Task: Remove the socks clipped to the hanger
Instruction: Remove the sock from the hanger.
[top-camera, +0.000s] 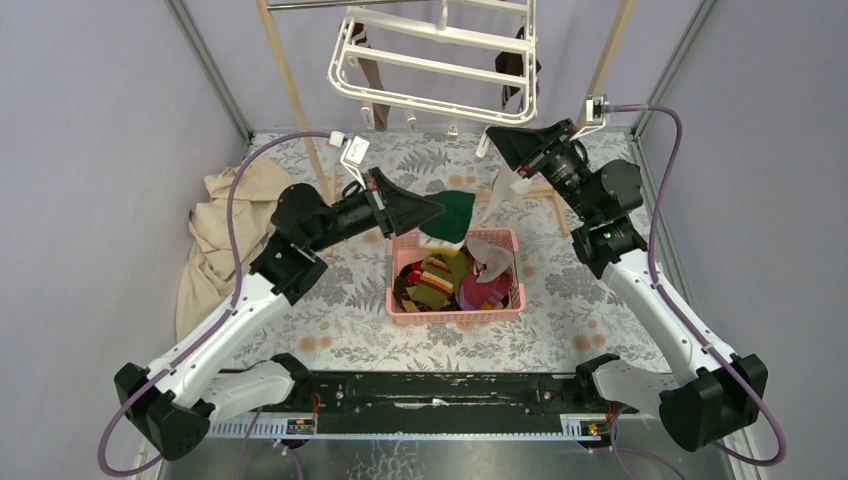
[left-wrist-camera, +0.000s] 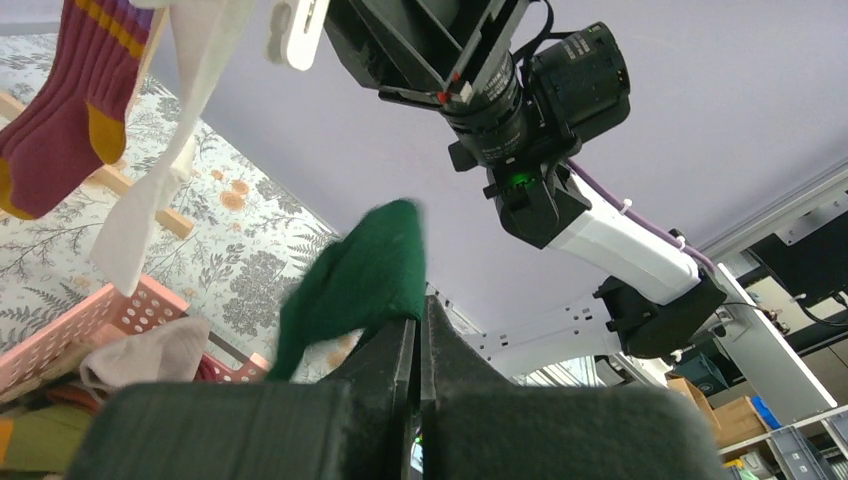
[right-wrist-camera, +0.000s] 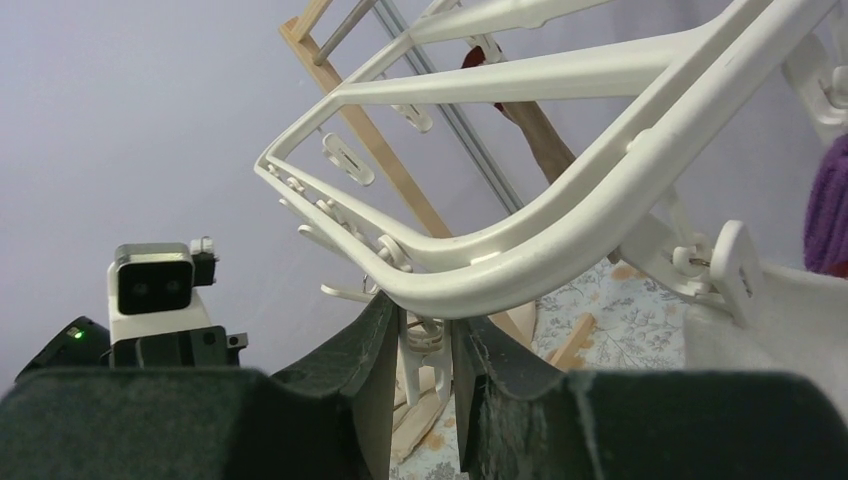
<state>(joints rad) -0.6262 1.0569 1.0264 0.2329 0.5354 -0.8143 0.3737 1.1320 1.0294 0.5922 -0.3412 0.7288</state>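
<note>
The white hanger (top-camera: 440, 62) hangs tilted at the back from the wooden frame. My left gripper (top-camera: 440, 208) is shut on a green sock (top-camera: 452, 213) high above the far rim of the pink basket (top-camera: 400, 300); in the left wrist view the green sock (left-wrist-camera: 360, 280) droops left from the pinched jaws (left-wrist-camera: 420, 312). My right gripper (right-wrist-camera: 425, 335) reaches up under the hanger's rim (right-wrist-camera: 560, 230), its fingers pressed on a white clip (right-wrist-camera: 425, 352). A white sock (top-camera: 499, 197) dangles beside it. A maroon striped sock (left-wrist-camera: 55, 110) and a brown sock (right-wrist-camera: 540, 130) hang from the hanger.
The pink basket holds several loose socks (top-camera: 450, 280). A beige cloth (top-camera: 225, 235) lies heaped at the left. Wooden poles (top-camera: 290, 85) stand on either side of the hanger, with a crossbar (top-camera: 545, 195) on the table. A purple sock (right-wrist-camera: 830, 205) shows at the right edge.
</note>
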